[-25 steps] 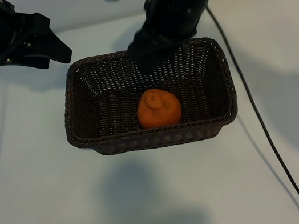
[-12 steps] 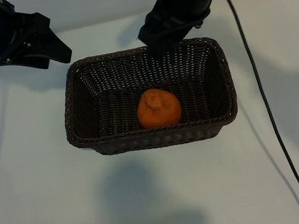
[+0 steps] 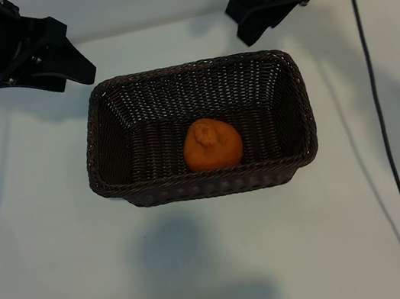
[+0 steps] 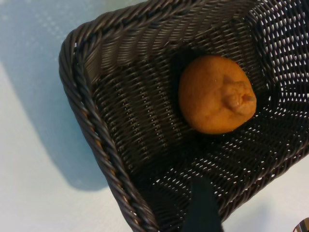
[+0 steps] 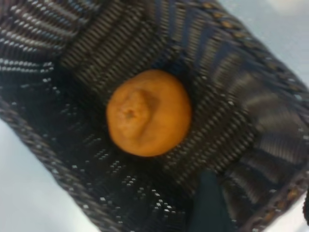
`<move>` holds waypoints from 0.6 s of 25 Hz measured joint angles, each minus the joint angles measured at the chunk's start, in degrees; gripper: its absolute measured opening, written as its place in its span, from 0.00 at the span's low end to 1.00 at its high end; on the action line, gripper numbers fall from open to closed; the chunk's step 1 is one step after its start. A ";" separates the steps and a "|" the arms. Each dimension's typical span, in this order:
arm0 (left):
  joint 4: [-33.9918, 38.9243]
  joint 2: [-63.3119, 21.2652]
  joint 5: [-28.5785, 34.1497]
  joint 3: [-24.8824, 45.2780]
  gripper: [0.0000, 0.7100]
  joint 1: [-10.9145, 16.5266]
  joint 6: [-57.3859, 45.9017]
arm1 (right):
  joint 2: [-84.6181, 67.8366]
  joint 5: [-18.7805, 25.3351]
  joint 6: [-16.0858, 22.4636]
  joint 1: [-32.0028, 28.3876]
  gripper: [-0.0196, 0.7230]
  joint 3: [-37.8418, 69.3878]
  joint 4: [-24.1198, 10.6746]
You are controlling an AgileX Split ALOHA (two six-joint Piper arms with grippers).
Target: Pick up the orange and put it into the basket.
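Observation:
The orange [image 3: 212,143], knob up, lies on the floor of the dark woven basket [image 3: 186,68], close to its front wall. Nothing touches it. My right gripper [image 3: 253,22] hangs open and empty beyond the basket's back right corner, above the table. My left gripper [image 3: 68,67] is open and empty too, parked off the basket's back left corner. The left wrist view looks down on the orange [image 4: 216,94] and the basket rim [image 4: 91,121], with one dark finger [image 4: 203,209] at the edge. The right wrist view shows the orange [image 5: 148,112] past one finger [image 5: 208,205].
The basket stands mid-table on a white surface. A black cable [image 3: 383,133] trails from the right arm down the table's right side to the front edge. Bare white table lies in front of the basket and at both sides.
My right arm has drawn back from above the basket's back rim, up and to the right, clear of the basket. The orange and the left arm have stayed still.

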 joint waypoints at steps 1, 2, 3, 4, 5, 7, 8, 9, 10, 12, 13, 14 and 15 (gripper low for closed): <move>0.00 0.00 0.00 0.00 0.79 0.00 0.00 | 0.00 0.00 -0.35 -0.62 0.64 0.00 0.00; 0.00 0.00 0.00 0.00 0.79 0.00 0.05 | 0.00 0.00 -0.58 -1.40 0.64 0.00 0.00; 0.00 0.00 0.00 0.00 0.79 0.00 0.05 | 0.00 0.00 -0.67 -2.20 0.64 0.00 0.00; 0.00 0.00 0.00 0.00 0.79 0.00 0.12 | -0.05 0.00 -0.74 -2.85 0.64 0.00 0.00; 0.00 0.00 0.00 0.00 0.79 0.00 0.18 | -0.23 0.00 -1.05 -3.62 0.64 0.00 0.00; 0.00 0.00 0.00 0.00 0.79 0.00 0.50 | -0.62 0.00 -1.28 -5.16 0.64 0.00 -0.33; 0.00 0.00 0.00 0.00 0.79 0.00 0.61 | -0.92 0.00 -1.49 -5.78 0.64 0.00 -0.58; 0.00 0.00 0.00 0.00 0.79 0.00 0.81 | -1.28 0.00 -1.54 -6.52 0.64 0.00 -0.75; 0.00 0.00 0.00 0.00 0.79 0.00 0.95 | -1.57 0.00 -1.66 -7.29 0.64 0.00 -0.98; 0.00 0.00 0.00 0.00 0.79 0.00 0.96 | -2.46 -0.05 -1.92 -8.72 0.64 0.70 -1.36; 0.00 0.00 0.00 0.00 0.79 0.00 0.96 | -2.96 -0.05 -2.21 -9.47 0.64 1.25 -1.40; 0.00 0.00 0.00 0.00 0.79 0.00 1.01 | -3.32 -0.05 -2.73 -10.31 0.63 2.19 -1.52; 0.00 0.00 0.00 0.00 0.79 0.00 0.95 | -3.58 -0.05 -3.06 -10.99 0.63 3.26 -1.52</move>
